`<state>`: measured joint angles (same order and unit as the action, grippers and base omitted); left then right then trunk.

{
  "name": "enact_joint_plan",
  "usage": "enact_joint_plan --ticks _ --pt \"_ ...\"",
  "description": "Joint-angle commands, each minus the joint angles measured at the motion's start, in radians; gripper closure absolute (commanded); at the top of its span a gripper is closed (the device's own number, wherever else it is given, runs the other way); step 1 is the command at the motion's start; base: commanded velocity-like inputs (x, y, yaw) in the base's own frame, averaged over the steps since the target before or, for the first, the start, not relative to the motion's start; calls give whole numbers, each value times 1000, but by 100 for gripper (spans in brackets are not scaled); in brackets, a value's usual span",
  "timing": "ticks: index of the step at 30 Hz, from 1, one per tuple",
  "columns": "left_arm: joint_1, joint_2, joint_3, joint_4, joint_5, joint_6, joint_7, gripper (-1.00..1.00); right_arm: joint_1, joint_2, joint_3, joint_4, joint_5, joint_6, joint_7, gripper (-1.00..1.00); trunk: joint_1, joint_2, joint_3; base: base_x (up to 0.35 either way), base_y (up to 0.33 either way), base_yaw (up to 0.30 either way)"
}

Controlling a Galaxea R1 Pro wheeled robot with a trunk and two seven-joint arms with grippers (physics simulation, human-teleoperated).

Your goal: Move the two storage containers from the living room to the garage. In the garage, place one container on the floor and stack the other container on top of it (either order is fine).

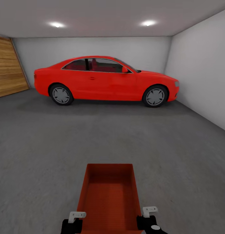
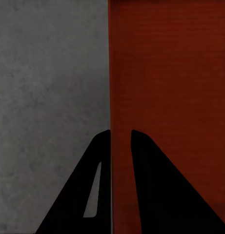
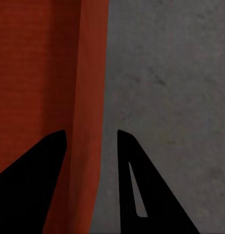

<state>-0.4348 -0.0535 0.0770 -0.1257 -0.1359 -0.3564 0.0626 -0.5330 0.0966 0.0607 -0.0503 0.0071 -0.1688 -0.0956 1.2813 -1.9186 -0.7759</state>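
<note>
One storage container (image 1: 108,198) was held low over garage floor (image 1: 44,156), near robot, red coupe (image 1: 104,79) far behind. Left gripper (image 2: 121,134) and right gripper (image 3: 92,134) each pinched a side wall. Advice: lower level, release both together.
</note>
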Motion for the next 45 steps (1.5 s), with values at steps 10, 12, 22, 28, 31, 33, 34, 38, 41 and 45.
enact_joint_plan --ticks 10,12,22,28,31,33,34,38,41,45 --pt "-1 0 27 0 -8 -3 14 100 -1 0 -1 1 -3 -3 -9 100 0 0 -1 346 0 0" --pt "-1 0 27 0 -9 -3 14 100 -1 0 -1 1 -3 -3 -9 100 0 0 -1 346 0 0" --pt "-1 0 27 0 -9 -3 14 100 -1 0 -1 1 -3 -3 -9 100 0 0 -1 346 0 0" --pt "-1 0 27 0 -9 -3 14 100 -1 0 -1 1 -3 -3 -9 100 0 0 -1 346 0 0" --pt "-1 0 27 0 -10 -3 14 100 -1 0 -1 1 -3 -3 -9 100 0 0 -1 340 0 0" --pt "-1 0 27 0 -9 -3 14 100 -1 0 -1 1 -3 -3 -9 100 0 0 -1 215 0 0" --pt "-1 0 27 0 -9 -3 14 100 -1 0 -1 1 -3 -3 -9 100 0 0 -1 124 0 0" --pt "-1 0 27 0 -10 -3 14 100 -1 0 -1 1 -3 -3 -9 100 0 0 -1 50 0 -43" --pt "-1 0 27 0 -9 -3 14 100 -1 0 -1 1 -3 -3 -9 100 0 0 -1 14 0 -182" --pt "-1 0 27 0 -9 -3 14 100 -1 0 -1 1 -3 -3 -9 100 0 0 -1 4 0 -242"
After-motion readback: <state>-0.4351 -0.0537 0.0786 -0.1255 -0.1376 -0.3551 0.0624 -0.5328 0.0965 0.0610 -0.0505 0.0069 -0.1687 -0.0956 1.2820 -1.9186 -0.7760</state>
